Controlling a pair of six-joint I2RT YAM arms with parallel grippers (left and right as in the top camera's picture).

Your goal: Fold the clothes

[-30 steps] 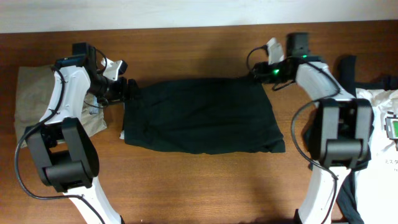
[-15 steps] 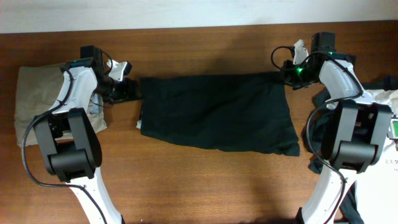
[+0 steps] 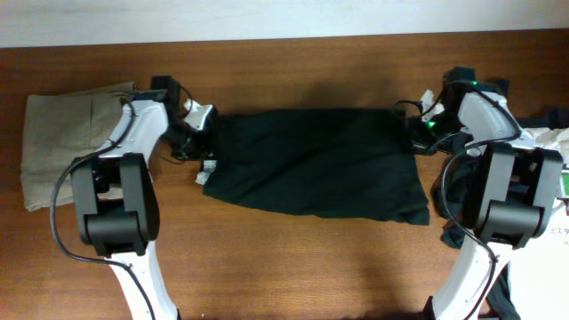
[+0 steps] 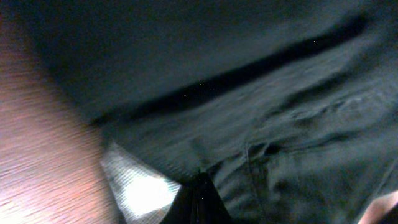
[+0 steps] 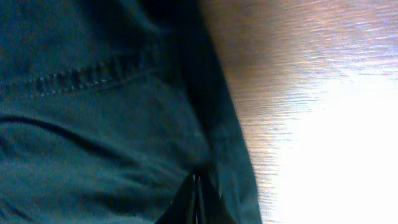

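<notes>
The black shorts (image 3: 311,160) lie spread flat across the middle of the table. My left gripper (image 3: 207,145) is at their left edge, beside a white label (image 4: 146,193). In the left wrist view its jaws (image 4: 199,194) are pressed together on a pinch of the dark cloth. My right gripper (image 3: 416,140) is at the shorts' upper right corner. Seen from the right wrist, the jaws (image 5: 198,186) are also closed, with the hem (image 5: 224,143) gathered between them next to bare wood.
A folded tan garment (image 3: 62,133) lies at the far left. White cloth with print (image 3: 544,151) and a black garment (image 3: 500,93) sit at the right edge. A pale wall (image 3: 267,18) borders the table's back edge.
Both grippers have closed on the shorts. The left arm moved right to the shorts' left edge, the right arm moved right and toward the front, and the shorts shifted right.
</notes>
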